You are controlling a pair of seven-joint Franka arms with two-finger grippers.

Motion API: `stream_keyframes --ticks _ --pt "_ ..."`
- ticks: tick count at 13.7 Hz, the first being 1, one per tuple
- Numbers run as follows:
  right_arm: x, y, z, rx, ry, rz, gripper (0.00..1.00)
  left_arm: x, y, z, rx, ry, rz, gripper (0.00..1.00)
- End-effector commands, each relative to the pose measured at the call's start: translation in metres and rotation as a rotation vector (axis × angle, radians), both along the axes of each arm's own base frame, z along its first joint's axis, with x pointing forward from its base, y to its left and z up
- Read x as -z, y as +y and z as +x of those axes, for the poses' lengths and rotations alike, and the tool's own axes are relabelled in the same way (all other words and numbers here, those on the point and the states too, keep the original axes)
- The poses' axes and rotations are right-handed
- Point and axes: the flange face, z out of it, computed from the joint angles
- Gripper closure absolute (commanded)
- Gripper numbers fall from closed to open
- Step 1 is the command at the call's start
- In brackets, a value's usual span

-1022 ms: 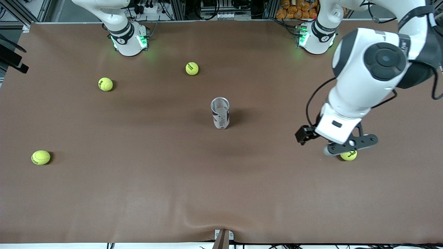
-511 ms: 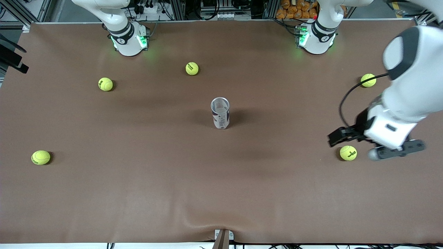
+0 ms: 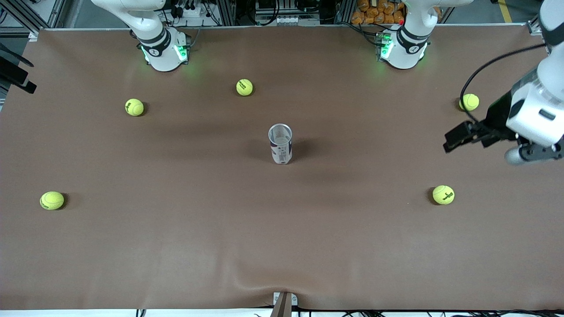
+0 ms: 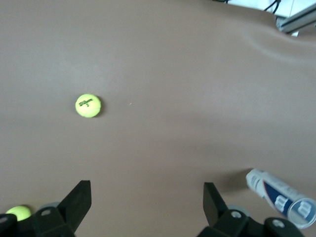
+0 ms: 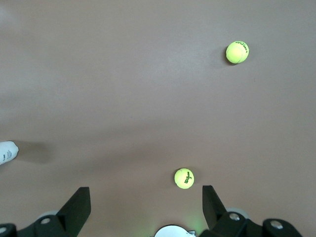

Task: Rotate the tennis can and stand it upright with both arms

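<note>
Since the earlier frames, left gripper (image 3: 535, 154) withdrew to the table edge, fingers (image 4: 79, 197) spread, empty. Can (image 3: 280, 144) stood upright mid-table. Right gripper (image 5: 145, 207) waited high, released. Judged done; next only parking arms.

Tennis can (image 3: 280, 143) upright mid-bench (image 3: 176, 246); five balls scattered around, all well apart from it.

White arms (image 3: 535, 110), green-lit bases (image 3: 164, 52)

A robotics lab is showing here: two arm bases (image 3: 164, 52) are glowing green along the brown-covered counter (image 3: 282, 246), with aluminium framing (image 3: 229, 11) and cables (image 3: 194, 9) running past its edge.
</note>
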Motion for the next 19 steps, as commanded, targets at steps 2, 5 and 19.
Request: stream_keyframes --ticks 2,5,19 --pt "-0.003 0.001 0.000 0.011 -0.002 -0.014 0.00 -0.023 0.016 -0.047 0.034 -0.023 0.065 0.00" --pt "-0.003 0.001 0.000 0.011 -0.002 -0.012 0.00 -0.023 0.016 -0.071 0.042 -0.020 0.081 0.00" --pt "-0.005 0.003 0.000 0.008 -0.005 -0.012 0.00 -0.012 0.066 -0.050 0.091 -0.076 0.082 0.00"
